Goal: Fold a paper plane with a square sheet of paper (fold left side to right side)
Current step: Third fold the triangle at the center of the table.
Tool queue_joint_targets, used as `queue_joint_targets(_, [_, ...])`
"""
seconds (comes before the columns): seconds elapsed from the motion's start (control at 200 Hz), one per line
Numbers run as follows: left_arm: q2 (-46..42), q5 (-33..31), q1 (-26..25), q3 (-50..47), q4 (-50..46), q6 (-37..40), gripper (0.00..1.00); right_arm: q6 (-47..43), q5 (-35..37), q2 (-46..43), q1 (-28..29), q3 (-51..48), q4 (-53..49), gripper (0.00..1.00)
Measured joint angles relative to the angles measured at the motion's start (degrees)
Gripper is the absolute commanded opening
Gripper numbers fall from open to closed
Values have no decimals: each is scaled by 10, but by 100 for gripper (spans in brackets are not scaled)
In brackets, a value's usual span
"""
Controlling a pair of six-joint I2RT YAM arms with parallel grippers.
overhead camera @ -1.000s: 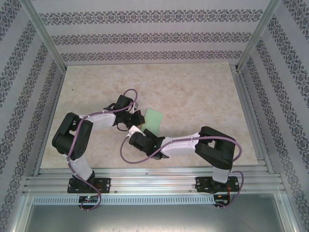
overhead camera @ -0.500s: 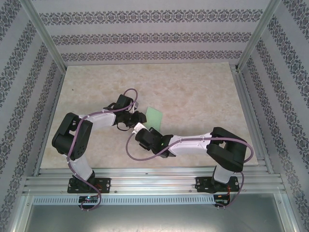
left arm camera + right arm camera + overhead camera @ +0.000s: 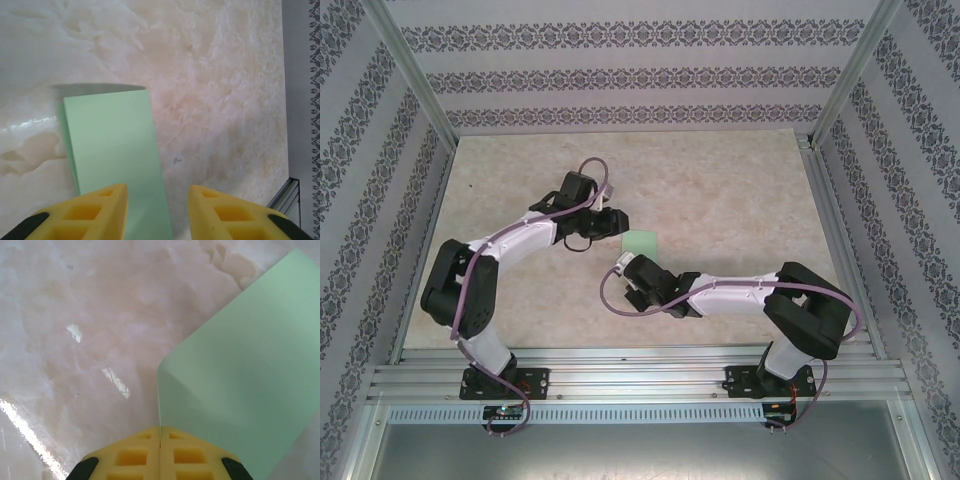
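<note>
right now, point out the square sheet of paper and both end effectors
square sheet of paper point(image 3: 112, 145): left wrist view, flat green middle
left end effector point(image 3: 157, 195): left wrist view, gap between yellow fingertips
right end effector point(image 3: 160, 432): right wrist view, seam between shut fingertips

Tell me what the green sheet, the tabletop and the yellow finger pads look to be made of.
Green sheet: thin matte paper, apparently; it curls softly where lifted in the right wrist view. Tabletop: glossy, marble-patterned surface, likely laminate or stone; it shows glare streaks. Yellow finger pads: probably moulded plastic or rubber, with hollow cells.
</note>
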Motion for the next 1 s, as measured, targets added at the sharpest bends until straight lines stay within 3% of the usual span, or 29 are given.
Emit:
queue_joint_targets(0.24, [169,26,-39,120,-7,21,31,17,-49,0,-28,-23,30,0])
queue_joint_targets(0.385, [224,27,-51,147,-22,30,28,28,-82,0,-45,-30,41,0])
queue_joint_targets(0.999, [243,13,-58,162,-37,51,25,121,-295,25,-205,-40,82,0])
